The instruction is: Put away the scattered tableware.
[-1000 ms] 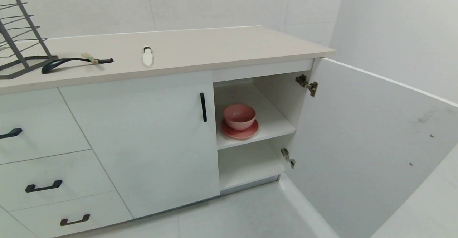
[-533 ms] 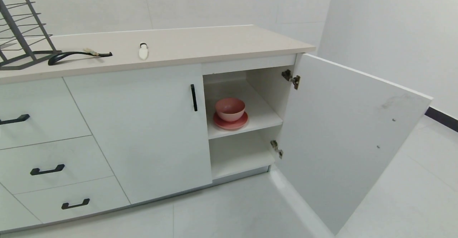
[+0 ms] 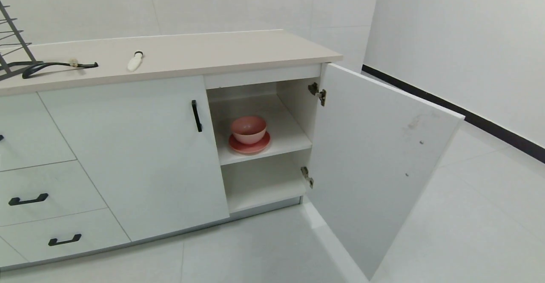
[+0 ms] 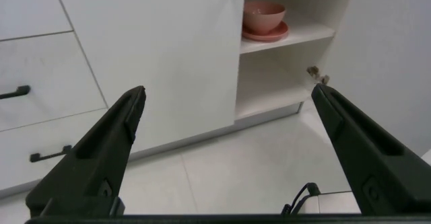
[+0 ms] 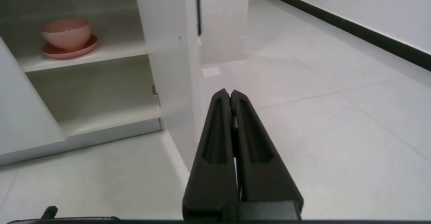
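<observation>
Standing on the pink plate (image 3: 249,147) near the shelf's (image 3: 289,136) front edge, the pink bowl (image 3: 248,129) is being supported; the left gripper (image 4: 227,93) is being held apart, the right gripper (image 5: 230,95) pressed together.

The left gripper (image 4: 227,89) is matte black plastic. Its two long fingers (image 4: 111,146) are wedges that narrow to blunt tips, each with a shallow recessed channel along its face and a small round hole near the base. A thin black cable (image 4: 301,195) loops close to the base of one finger. The right gripper (image 5: 230,93) is the same matte black, built of slim tapered wedges with raised edges and a fine seam between them.
</observation>
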